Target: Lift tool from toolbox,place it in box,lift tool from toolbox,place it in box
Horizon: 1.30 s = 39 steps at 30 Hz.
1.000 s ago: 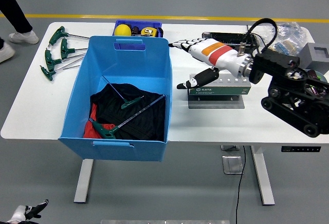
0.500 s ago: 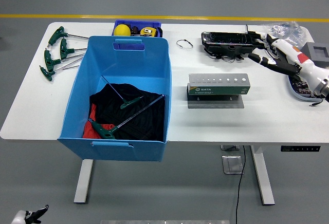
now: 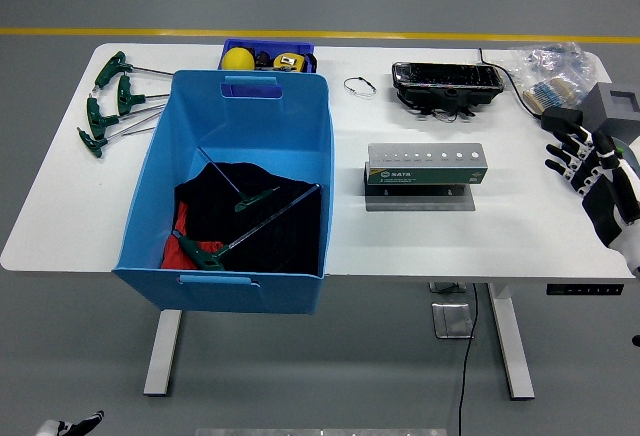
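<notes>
The right hand (image 3: pixel 585 161) is hovering with fingers apart, holding nothing, beside the grey metal rack (image 3: pixel 425 164); the blue plastic box (image 3: pixel 238 186) is holding T-handle tools (image 3: pixel 232 241).

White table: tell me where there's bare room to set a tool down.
The widest bare patch of the table runs along the near edge, between the grey tool stand and the right hand. A smaller gap lies between the blue bin and that stand. The far left corner is crowded with green-handled wrenches; the far right holds a black case.
</notes>
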Each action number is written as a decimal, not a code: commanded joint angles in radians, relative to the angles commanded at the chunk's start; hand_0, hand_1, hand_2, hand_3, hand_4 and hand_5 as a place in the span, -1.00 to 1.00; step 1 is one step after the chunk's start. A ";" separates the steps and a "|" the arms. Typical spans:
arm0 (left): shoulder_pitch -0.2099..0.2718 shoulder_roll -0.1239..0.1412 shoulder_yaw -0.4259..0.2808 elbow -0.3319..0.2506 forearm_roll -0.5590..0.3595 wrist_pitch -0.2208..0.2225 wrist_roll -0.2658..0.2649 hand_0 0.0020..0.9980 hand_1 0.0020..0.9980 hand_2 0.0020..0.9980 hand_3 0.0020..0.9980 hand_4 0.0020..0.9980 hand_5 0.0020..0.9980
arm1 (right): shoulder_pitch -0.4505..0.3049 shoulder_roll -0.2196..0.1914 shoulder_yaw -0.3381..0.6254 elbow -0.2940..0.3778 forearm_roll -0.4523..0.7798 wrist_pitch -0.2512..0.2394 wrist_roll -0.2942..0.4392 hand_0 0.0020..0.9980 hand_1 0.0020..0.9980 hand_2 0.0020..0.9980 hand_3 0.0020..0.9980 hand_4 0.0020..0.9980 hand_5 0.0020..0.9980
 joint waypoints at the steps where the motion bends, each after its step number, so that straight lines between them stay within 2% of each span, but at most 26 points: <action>1: 0.000 -0.001 -0.001 0.000 -0.001 0.001 -0.001 0.23 0.15 0.36 0.39 0.48 0.41 | -0.009 0.017 0.023 -0.002 -0.004 -0.001 0.002 0.81 0.74 0.81 0.86 1.00 0.96; 6: -0.003 -0.002 -0.007 0.000 -0.006 0.005 -0.006 0.25 0.16 0.36 0.39 0.48 0.41 | -0.031 0.089 0.133 -0.017 -0.028 -0.011 0.012 0.81 0.73 0.80 0.84 1.00 0.99; 10: -0.006 -0.003 -0.015 0.000 -0.005 0.007 -0.009 0.25 0.16 0.36 0.39 0.48 0.41 | -0.022 0.115 0.186 -0.031 -0.032 -0.013 0.015 0.81 0.73 0.80 0.84 1.00 0.99; 22: -0.019 -0.006 -0.020 0.000 -0.005 0.010 -0.013 0.26 0.17 0.37 0.39 0.48 0.42 | 0.002 0.112 0.198 -0.005 -0.039 -0.011 0.011 0.78 0.72 0.79 0.83 1.00 0.98; 39: -0.038 0.003 0.030 0.000 -0.053 0.010 -0.030 0.27 0.20 0.36 0.39 0.47 0.42 | 0.008 0.106 0.184 0.000 -0.041 -0.001 0.003 0.76 0.71 0.75 0.80 1.00 0.97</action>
